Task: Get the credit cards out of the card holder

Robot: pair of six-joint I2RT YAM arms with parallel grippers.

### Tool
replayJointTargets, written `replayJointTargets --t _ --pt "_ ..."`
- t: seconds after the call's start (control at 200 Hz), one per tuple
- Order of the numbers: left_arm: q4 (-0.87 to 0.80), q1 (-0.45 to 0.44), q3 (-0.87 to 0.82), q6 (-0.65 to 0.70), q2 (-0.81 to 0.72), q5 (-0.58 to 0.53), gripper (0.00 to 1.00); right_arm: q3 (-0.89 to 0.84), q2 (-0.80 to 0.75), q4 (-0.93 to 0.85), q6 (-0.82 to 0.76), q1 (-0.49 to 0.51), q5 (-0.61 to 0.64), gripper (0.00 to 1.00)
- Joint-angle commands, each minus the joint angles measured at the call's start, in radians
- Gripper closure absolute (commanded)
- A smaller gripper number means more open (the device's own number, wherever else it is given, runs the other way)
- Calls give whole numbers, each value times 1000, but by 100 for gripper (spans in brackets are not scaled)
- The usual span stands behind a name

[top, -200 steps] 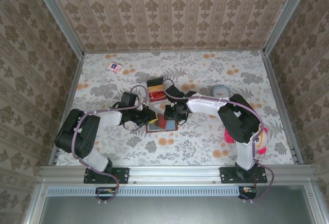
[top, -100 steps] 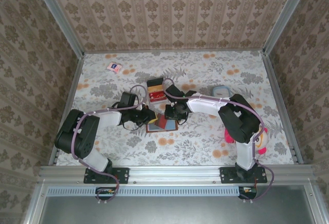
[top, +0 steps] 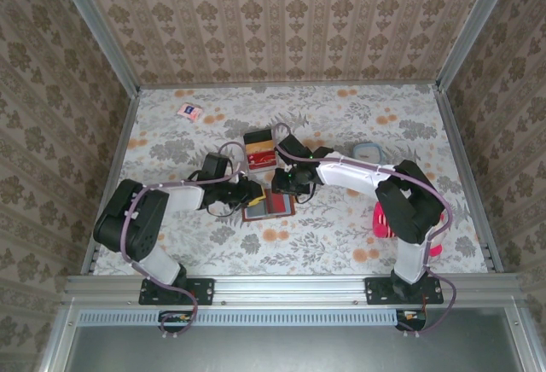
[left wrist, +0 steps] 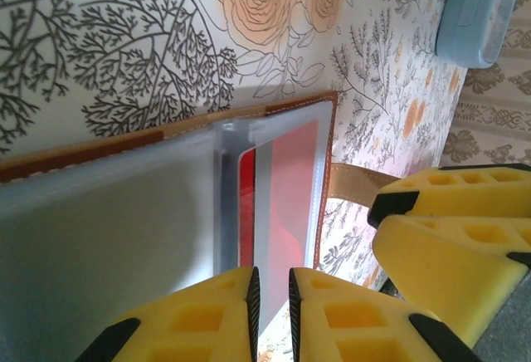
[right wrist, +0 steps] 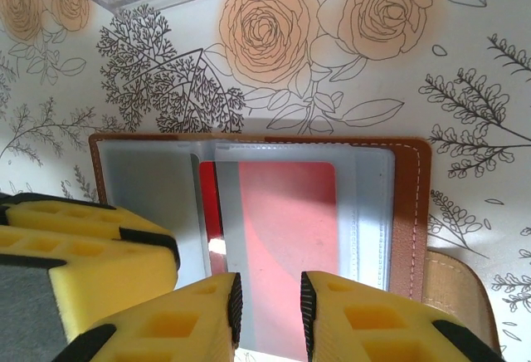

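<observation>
Left gripper (left wrist: 271,286): jaws a narrow slit apart, astride the clear sleeve (left wrist: 124,212) edge. Right gripper (right wrist: 270,291): jaws wider apart, over the red card (right wrist: 286,229) in that sleeve. Card holder (top: 268,204) lies open on the desk (top: 341,235). Left wrist view adds a pale blue case (left wrist: 477,9) beyond the holder; right wrist view, its tan strap (right wrist: 452,283).

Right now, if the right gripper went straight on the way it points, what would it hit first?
The clear sleeve of the open card holder, holding a red card, lies straight ahead of the right gripper. Depth is unclear; it may already touch.
</observation>
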Motion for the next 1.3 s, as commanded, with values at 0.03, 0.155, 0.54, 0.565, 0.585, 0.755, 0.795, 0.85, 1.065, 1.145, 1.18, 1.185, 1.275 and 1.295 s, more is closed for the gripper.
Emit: replayJointTargets --t 0.03,0.155,0.54,0.565,0.585,0.755,0.795,0.85,1.065,1.145,1.18,1.185,1.275,1.295 --pt "2 -24 -3 -28 9 1 79 -19 41 -34 19 2 -10 71" --pt "-38 -44 3 -26 8 -36 79 -17 67 -43 19 2 0 71" --pt "-97 -51 29 -6 38 -86 81 -17 117 -45 14 2 0 72" --pt "-104 -51 30 -1 36 -90 81 -16 119 -45 13 2 0 72" --pt "-110 -51 32 2 33 -94 81 -17 120 -45 13 2 0 72" --pt "-118 -51 40 12 40 -91 84 -16 130 -45 11 2 0 73" --pt "-109 -51 40 8 44 -82 86 -16 130 -45 10 2 0 73" --pt "-89 -51 40 1 49 -69 87 -16 132 -46 10 2 -1 73" --pt "-66 -53 46 3 58 -43 88 -17 136 -45 6 2 -6 73" --pt "-64 -53 48 6 59 -40 88 -16 139 -45 4 2 -9 73" --pt "-59 -53 49 6 61 -36 88 -16 140 -43 4 2 -10 73" --pt "-59 -53 49 6 61 -36 88 -16 140 -43 3 2 -10 73" --pt "-54 -53 53 6 66 -30 88 -16 142 -42 3 2 -13 73" --pt "-53 -53 52 7 67 -31 88 -16 142 -42 2 2 -14 73"
